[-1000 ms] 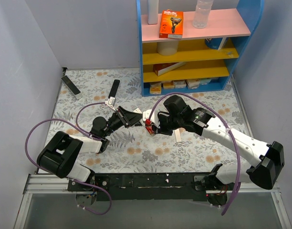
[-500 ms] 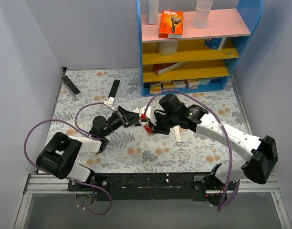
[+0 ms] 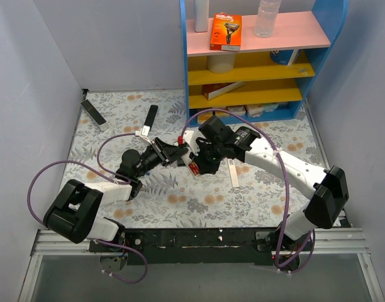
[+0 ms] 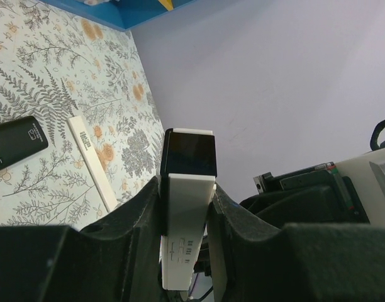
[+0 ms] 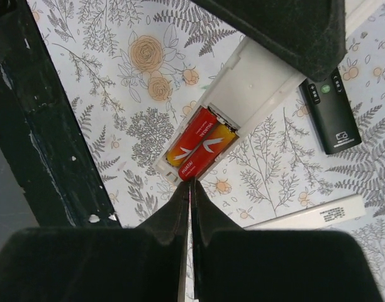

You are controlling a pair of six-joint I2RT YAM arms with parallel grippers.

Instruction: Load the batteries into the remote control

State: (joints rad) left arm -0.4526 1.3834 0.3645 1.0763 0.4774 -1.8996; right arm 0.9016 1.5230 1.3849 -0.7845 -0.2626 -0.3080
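My left gripper (image 3: 172,154) (image 4: 186,189) is shut on the white remote control (image 4: 187,214), holding it above the table. In the right wrist view the remote control (image 5: 255,82) shows its open compartment, with the two red batteries (image 5: 199,146) lying side by side in it. My right gripper (image 5: 190,186) (image 3: 196,162) is shut and empty, its tips right at the end of one battery. The batteries (image 3: 193,167) show as a red spot in the top view. The white back cover (image 3: 233,173) (image 5: 312,217) (image 4: 92,162) lies on the table.
A black remote (image 5: 331,110) (image 4: 13,145) lies on the table near the cover. Two more black remotes (image 3: 94,114) (image 3: 151,117) lie at the back left. A blue shelf unit (image 3: 255,63) stands at the back right. Grey walls close both sides.
My right arm has swung left and back, bringing its shut gripper closer to the remote's open end. My left gripper still holds the remote, shifted slightly back.
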